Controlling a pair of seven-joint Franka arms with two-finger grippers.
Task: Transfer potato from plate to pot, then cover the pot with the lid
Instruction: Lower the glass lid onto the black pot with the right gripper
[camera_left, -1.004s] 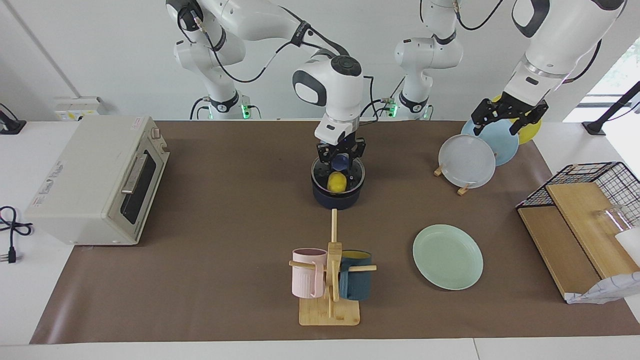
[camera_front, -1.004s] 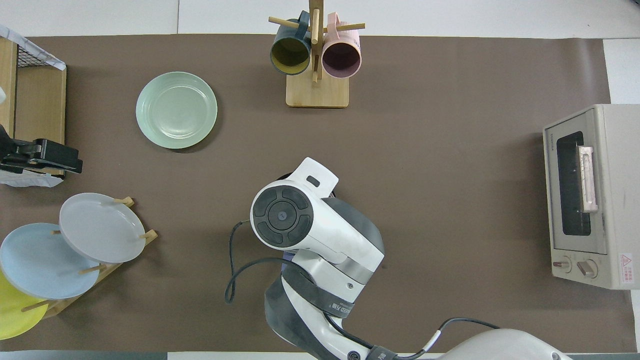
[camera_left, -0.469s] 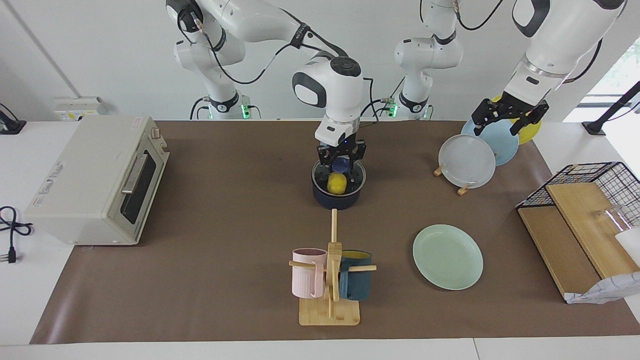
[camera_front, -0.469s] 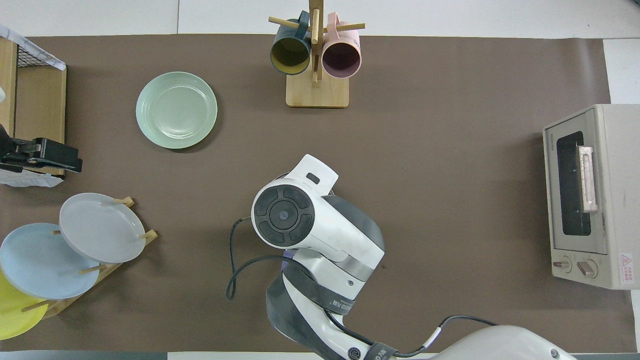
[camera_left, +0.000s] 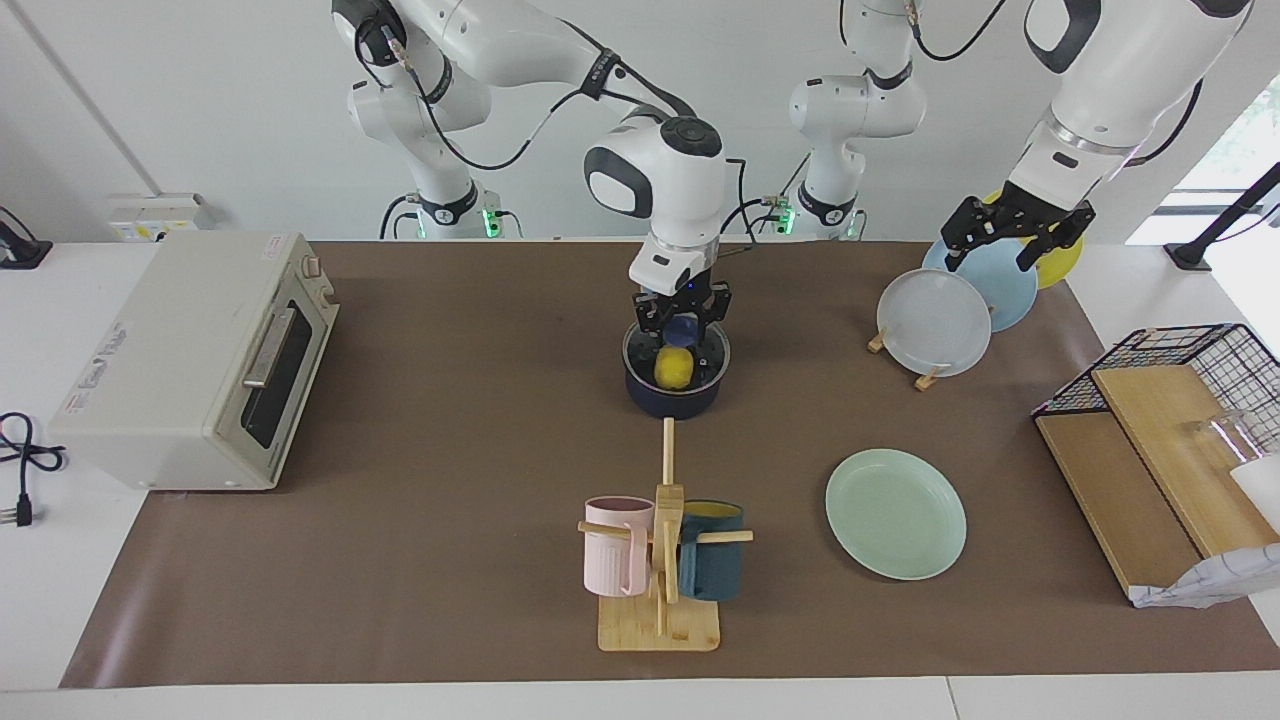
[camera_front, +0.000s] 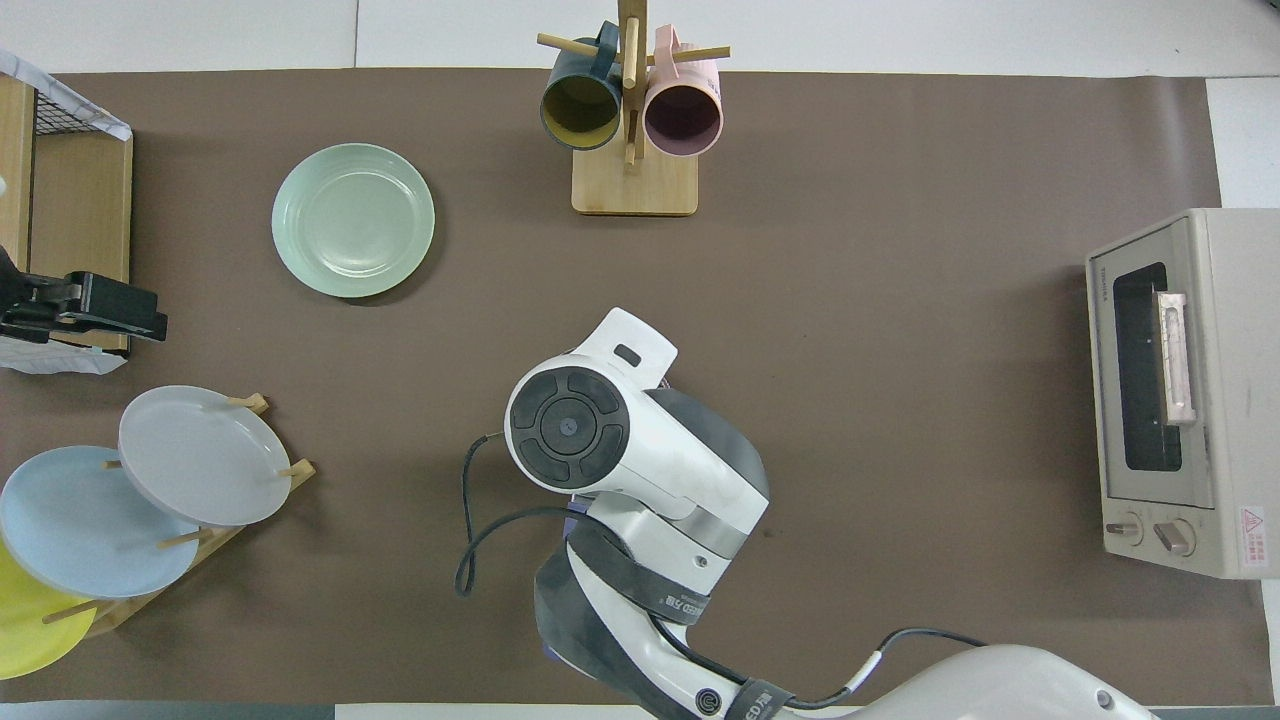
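Observation:
The yellow potato (camera_left: 674, 367) lies inside the dark navy pot (camera_left: 677, 398) at the middle of the table. The glass lid (camera_left: 712, 352) sits on the pot, and the potato shows through it. My right gripper (camera_left: 683, 318) hangs just over the lid, its fingers spread on either side of the blue knob (camera_left: 683, 328). In the overhead view the right arm (camera_front: 600, 440) hides the pot and lid. The mint-green plate (camera_left: 895, 513) is empty and also shows in the overhead view (camera_front: 353, 220). My left gripper (camera_left: 1010, 238) waits open over the plate rack.
A toaster oven (camera_left: 190, 365) stands at the right arm's end. A mug tree (camera_left: 662, 560) with pink and teal mugs stands farther from the robots than the pot. A rack of plates (camera_left: 935, 320) and a wire basket with wooden boards (camera_left: 1170, 440) are at the left arm's end.
My right arm has held nearly still over the pot while the lid and pot stay put. The left arm has barely moved.

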